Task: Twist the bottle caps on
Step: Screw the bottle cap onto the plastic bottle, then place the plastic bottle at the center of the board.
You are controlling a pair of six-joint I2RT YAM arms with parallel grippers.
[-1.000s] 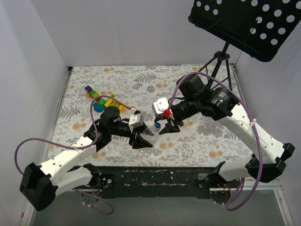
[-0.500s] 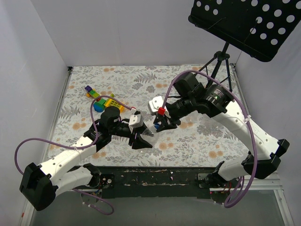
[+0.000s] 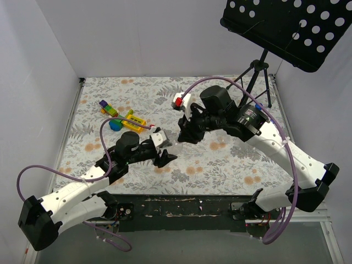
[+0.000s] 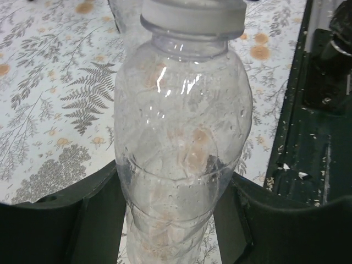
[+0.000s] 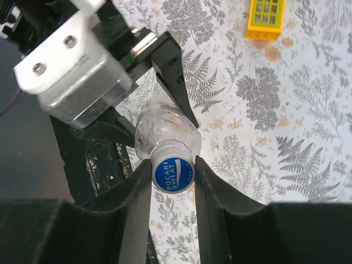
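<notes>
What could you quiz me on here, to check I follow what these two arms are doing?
1. True or false: the left gripper is shut on a clear bottle.
2. What is the right gripper closed on? A) a blue cap B) a spoon C) nothing
3. Which words are printed on that cap?
Key: 1 true; 2 A; 3 POCARI SWEAT.
</notes>
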